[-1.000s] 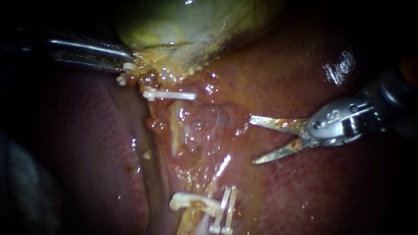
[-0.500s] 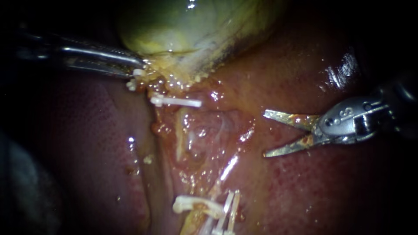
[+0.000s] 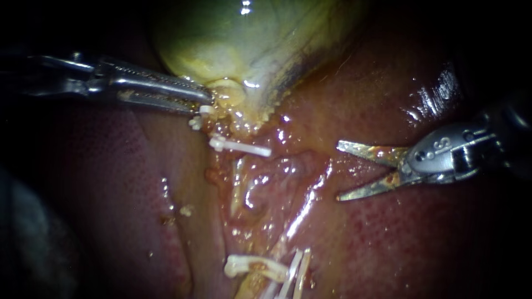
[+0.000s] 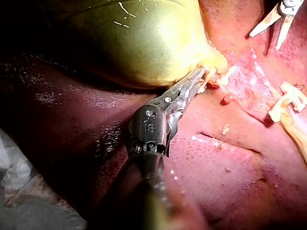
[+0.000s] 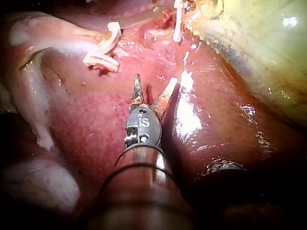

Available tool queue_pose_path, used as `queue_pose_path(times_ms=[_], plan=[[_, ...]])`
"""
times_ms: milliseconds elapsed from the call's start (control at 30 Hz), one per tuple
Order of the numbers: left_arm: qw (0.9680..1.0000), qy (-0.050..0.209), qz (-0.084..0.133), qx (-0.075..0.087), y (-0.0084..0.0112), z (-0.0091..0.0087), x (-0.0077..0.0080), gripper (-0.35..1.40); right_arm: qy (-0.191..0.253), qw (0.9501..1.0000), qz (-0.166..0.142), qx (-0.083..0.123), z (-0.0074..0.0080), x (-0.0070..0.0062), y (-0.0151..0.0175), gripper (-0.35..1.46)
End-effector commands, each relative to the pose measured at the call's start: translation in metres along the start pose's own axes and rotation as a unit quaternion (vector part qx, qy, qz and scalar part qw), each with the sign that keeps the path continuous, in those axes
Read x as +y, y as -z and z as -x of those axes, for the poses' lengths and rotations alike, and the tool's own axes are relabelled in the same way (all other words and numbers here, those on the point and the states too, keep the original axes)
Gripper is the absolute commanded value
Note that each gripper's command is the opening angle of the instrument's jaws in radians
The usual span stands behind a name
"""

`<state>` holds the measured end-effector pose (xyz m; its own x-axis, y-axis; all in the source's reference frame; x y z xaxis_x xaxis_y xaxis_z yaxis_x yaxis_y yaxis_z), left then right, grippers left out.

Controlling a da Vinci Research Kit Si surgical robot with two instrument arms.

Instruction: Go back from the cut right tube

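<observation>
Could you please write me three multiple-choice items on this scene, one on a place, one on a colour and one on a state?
1. Where do the left instrument's jaws sit?
A. in the air, touching nothing
B. at the gallbladder's lower edge
C. on a suture needle

2. What colour are the clips?
A. black
B. blue
C. white

3. How do the right instrument's jaws stand?
A. open, holding nothing
B. shut on a clip
C. shut on the gallbladder

Key:
1 B, since the jaws grip yellow tissue just under the green gallbladder.
2 C, since every clip shows white against the red tissue.
3 A, since a clear gap parts the two blades over the liver.
</observation>
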<state>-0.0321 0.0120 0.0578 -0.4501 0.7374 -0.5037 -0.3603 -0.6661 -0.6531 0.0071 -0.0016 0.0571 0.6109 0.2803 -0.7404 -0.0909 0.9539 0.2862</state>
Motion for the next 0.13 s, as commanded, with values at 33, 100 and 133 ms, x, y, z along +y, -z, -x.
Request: queue_pose_path(times_ms=[33,100,133], plan=[[1.0,0.0,0.0,0.0,0.0,0.0,0.0,-0.35,-0.007,0.9999,-0.007,0.003,-0.0001,0.0,0.0,1.45],[1.0,-0.001,0.001,0.0,0.0002,0.0001,0.0001,-0.35,-0.018,0.9995,-0.026,0.009,-0.0002,0.0,-0.0001,1.43],[1.0,-0.001,0.002,-0.001,0.0005,0.0002,0.0002,-0.35,-0.03,0.9986,-0.042,0.014,-0.0004,0.0,-0.0003,1.41]])
